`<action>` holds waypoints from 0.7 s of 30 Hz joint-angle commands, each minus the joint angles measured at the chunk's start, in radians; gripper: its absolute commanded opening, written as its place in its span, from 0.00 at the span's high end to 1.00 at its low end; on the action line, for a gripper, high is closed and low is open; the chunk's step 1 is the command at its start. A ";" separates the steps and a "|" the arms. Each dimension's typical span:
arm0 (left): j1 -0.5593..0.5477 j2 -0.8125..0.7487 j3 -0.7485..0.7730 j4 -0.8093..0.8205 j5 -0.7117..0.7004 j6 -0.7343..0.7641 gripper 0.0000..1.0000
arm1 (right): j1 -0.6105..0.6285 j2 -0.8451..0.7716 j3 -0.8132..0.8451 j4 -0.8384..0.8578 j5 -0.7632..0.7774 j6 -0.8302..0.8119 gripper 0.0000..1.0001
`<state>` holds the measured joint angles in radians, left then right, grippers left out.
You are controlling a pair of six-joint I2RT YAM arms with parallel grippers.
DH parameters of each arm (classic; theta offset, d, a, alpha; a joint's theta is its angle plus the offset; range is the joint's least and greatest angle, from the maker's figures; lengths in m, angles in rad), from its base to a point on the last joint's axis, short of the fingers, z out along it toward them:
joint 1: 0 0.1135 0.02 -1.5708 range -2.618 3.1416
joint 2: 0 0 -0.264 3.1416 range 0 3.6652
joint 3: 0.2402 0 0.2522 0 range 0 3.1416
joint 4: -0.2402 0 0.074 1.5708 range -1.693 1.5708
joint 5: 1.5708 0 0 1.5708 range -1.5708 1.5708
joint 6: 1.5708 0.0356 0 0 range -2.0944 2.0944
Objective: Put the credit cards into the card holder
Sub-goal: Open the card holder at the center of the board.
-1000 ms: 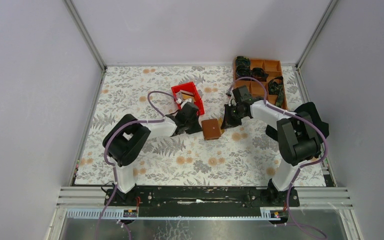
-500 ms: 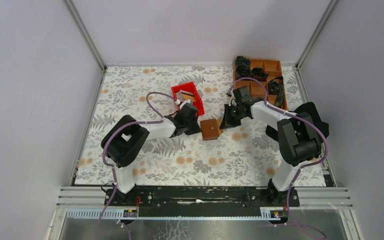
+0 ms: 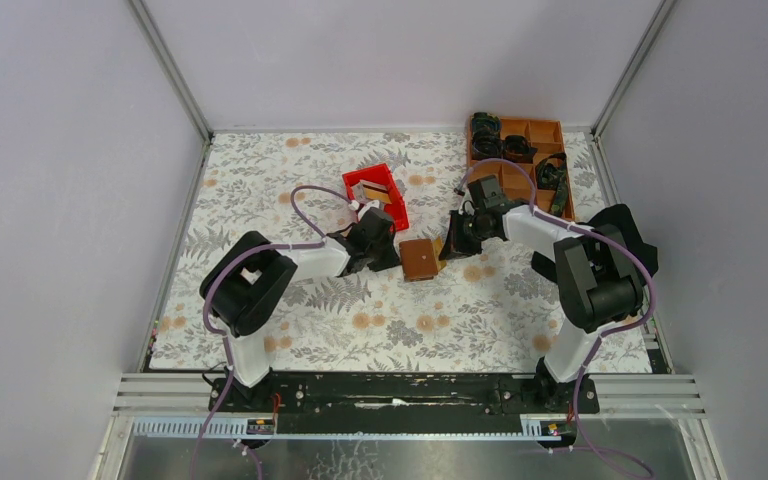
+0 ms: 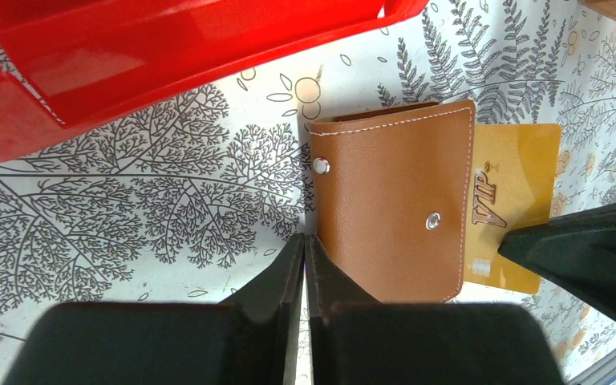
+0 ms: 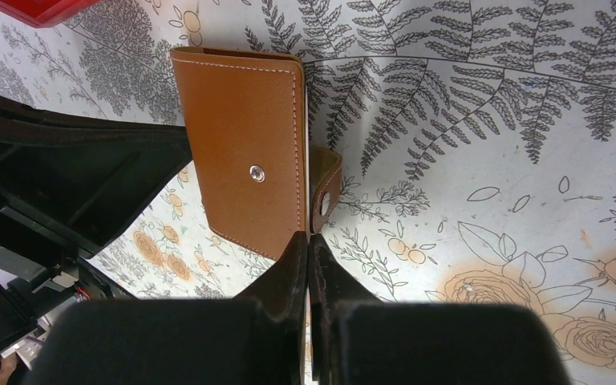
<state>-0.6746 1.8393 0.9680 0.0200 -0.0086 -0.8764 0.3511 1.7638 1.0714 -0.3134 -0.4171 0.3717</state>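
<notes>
the card holder [image 4: 393,200] lies shut on the table [image 3: 260,200], between the two hands and just in front of the red bin [image 4: 168,64]. a gold card [image 4: 513,200] marked "vip" sticks out from its right side, only part way in.

the left hand [image 4: 304,241] has its fingers pressed together with the tips against the holder's near edge. this looks like a brace, so the holder cannot slide away. whether it nips a flap cannot be told.

the right hand [image 5: 309,237] comes in from the opposite side, fingers pressed together. it appears to pinch the gold card's outer edge, which shows only as a thin pale line in its own wrist view, beside the snap tab [image 5: 325,188]. that grip suits feeding the card sideways into a pocket while the other hand resists the push.

the table wears a cloth printed with grey ferns and orange flowers. a brown tray [image 3: 550,130] with dark parts in its compartments sits at the far right corner. plain grey walls [image 3: 80,150] close in the sides and back.
</notes>
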 commanded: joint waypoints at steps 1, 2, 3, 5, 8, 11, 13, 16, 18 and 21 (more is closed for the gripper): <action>-0.008 0.013 -0.038 -0.044 -0.017 0.014 0.91 | -0.003 -0.034 -0.015 0.036 -0.045 0.017 1.00; -0.008 0.013 -0.039 -0.044 -0.016 0.015 0.91 | -0.003 -0.034 -0.016 0.040 -0.048 0.019 1.00; -0.007 0.014 -0.040 -0.045 -0.017 0.016 0.91 | -0.003 -0.032 -0.017 0.044 -0.052 0.023 1.00; -0.008 0.015 -0.040 -0.045 -0.015 0.019 0.91 | -0.004 -0.033 -0.018 0.052 -0.061 0.030 1.00; -0.008 0.018 -0.040 -0.046 -0.011 0.023 0.91 | -0.004 -0.032 -0.019 0.067 -0.086 0.045 1.00; -0.008 0.020 -0.041 -0.048 -0.009 0.029 0.91 | -0.006 -0.032 -0.027 0.090 -0.112 0.065 1.00; -0.009 0.020 -0.045 -0.049 -0.009 0.031 0.91 | -0.010 -0.034 -0.034 0.105 -0.128 0.078 1.00; -0.008 0.017 -0.052 -0.049 -0.010 0.034 0.91 | -0.013 -0.041 -0.044 0.125 -0.146 0.093 1.00; -0.008 0.018 -0.056 -0.051 -0.011 0.036 0.91 | -0.014 -0.044 -0.045 0.129 -0.150 0.099 1.00; -0.008 0.016 -0.060 -0.061 -0.013 0.043 0.91 | -0.014 -0.049 -0.040 0.120 -0.143 0.094 1.00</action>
<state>-0.6743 1.8366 0.9535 0.0410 -0.0074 -0.8753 0.3393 1.7638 1.0260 -0.2256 -0.5110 0.4454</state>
